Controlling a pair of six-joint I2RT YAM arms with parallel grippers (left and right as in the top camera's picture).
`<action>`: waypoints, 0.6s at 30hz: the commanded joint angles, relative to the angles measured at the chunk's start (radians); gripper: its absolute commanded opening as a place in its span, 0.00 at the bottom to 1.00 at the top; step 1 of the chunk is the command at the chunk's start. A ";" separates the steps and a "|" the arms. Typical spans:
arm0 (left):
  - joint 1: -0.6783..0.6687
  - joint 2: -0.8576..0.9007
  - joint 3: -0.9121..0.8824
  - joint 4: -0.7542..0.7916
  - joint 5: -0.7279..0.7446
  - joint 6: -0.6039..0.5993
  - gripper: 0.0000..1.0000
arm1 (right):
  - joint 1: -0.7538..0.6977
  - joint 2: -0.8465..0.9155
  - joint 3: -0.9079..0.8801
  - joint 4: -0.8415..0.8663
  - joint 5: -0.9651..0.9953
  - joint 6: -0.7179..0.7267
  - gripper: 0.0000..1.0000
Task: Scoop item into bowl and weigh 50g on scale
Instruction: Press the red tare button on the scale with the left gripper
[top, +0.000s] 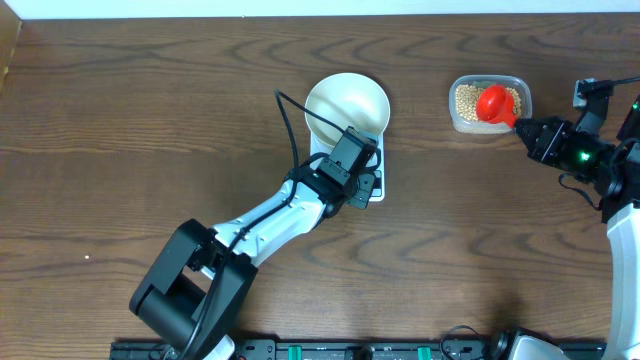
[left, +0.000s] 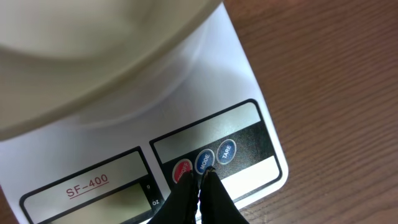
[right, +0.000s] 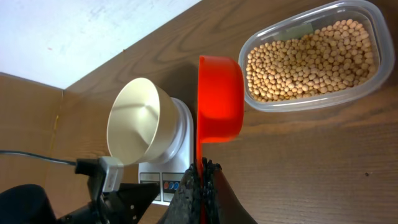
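The white bowl (top: 347, 104) stands empty on the white scale (top: 376, 187); it also shows in the left wrist view (left: 81, 50) and the right wrist view (right: 138, 120). My left gripper (left: 202, 175) is shut and empty, its tips at the scale's (left: 249, 81) round buttons, between the red and blue ones. My right gripper (right: 202, 167) is shut on the handle of a red scoop (right: 219, 99), held over the clear tub's (right: 373, 84) left end. The tub holds the tan beans (right: 311, 59). In the overhead view the scoop (top: 495, 103) is above the beans (top: 467, 97).
The clear plastic tub (top: 454, 118) sits at the back right of the wooden table. A black cable (top: 290, 125) runs from the left arm past the bowl. The table's front edge carries a black rail (top: 350, 350).
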 joint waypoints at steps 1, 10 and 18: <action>0.000 0.009 0.001 0.001 -0.016 0.028 0.07 | -0.003 -0.008 0.017 -0.004 -0.003 -0.019 0.01; 0.003 0.033 0.001 0.002 -0.017 0.039 0.07 | -0.003 -0.008 0.017 -0.013 -0.004 -0.019 0.01; 0.021 0.049 0.001 0.005 -0.016 0.039 0.07 | -0.003 -0.008 0.017 -0.019 -0.003 -0.028 0.01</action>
